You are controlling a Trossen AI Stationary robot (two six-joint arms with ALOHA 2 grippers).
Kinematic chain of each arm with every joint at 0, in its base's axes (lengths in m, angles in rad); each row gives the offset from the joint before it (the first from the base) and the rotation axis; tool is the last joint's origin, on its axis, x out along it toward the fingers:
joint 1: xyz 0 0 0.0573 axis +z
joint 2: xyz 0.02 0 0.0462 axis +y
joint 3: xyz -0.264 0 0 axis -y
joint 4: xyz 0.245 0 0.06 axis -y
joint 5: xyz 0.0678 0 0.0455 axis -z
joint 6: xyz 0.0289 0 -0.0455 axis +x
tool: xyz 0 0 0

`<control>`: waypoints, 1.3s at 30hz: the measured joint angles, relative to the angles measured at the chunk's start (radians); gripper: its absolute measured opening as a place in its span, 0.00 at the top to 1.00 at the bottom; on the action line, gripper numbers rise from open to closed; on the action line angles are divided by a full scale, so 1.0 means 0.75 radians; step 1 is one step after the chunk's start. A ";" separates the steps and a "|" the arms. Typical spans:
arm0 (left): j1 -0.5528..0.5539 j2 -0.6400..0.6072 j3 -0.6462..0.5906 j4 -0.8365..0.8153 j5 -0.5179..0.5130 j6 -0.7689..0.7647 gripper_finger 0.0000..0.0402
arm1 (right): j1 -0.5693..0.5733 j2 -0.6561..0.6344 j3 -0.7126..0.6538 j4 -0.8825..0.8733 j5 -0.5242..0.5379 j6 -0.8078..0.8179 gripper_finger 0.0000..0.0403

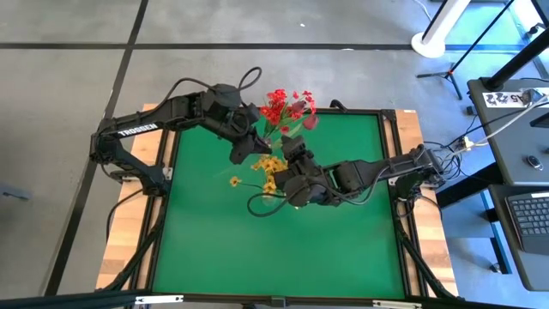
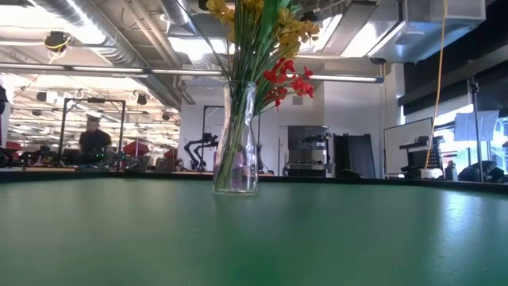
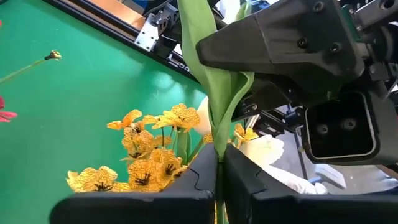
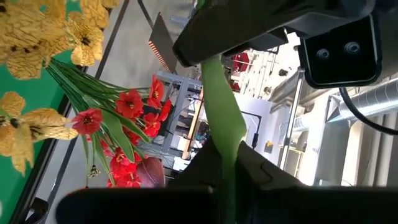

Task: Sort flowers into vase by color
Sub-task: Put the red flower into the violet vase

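A clear glass vase [image 2: 236, 147] stands on the green table, holding green stems with red blooms [image 2: 290, 79] and yellow-orange blooms [image 2: 295, 28]. In the high view the red bunch [image 1: 287, 107] and the yellow bunch [image 1: 270, 165] spread out near the far middle. My left gripper [image 1: 249, 148] and my right gripper [image 1: 296, 153] meet over them, both shut on one green-stemmed flower [image 3: 214, 74]. White petals [image 3: 264, 149] show behind its stem. A dark-red bud [image 4: 149, 171] sits among the red blooms. A yellow flower [image 1: 234, 181] leans out sideways from the yellow bunch. My left gripper [image 3: 219, 163] pinches the flower's green stem and leaf [image 3: 217, 134] between its two fingers, which lie across it. The flower is lifted clear of the table, above the yellow blooms. My right gripper [image 4: 229, 152] pinches the same green stem [image 4: 224, 124] between its two fingers, close to the left gripper's hold and coming from the table's right side.
The leaning yellow flower's thin stem [image 3: 25, 70] reaches out over the green mat to the left of the vase. The table's dark frame [image 1: 390, 112] runs around the mat. The near half of the mat [image 1: 274, 249] holds nothing. A person [image 2: 94, 143] stands far behind the table.
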 joint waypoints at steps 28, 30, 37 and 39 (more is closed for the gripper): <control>-0.095 -0.517 -0.230 0.452 -0.778 0.472 1.00 | 0.170 -0.510 0.001 -0.191 -0.586 0.995 0.52; -0.109 -0.593 -0.406 0.625 -0.794 0.522 1.00 | 0.147 -0.566 -0.025 -0.172 -0.724 1.060 0.54; -0.080 -0.790 -1.077 1.466 -0.698 0.650 1.00 | 0.003 -0.810 -0.483 0.257 -1.235 1.127 0.58; -0.053 -0.797 -1.232 1.702 -0.651 0.673 1.00 | -0.052 -0.877 -0.666 0.405 -1.351 1.151 0.58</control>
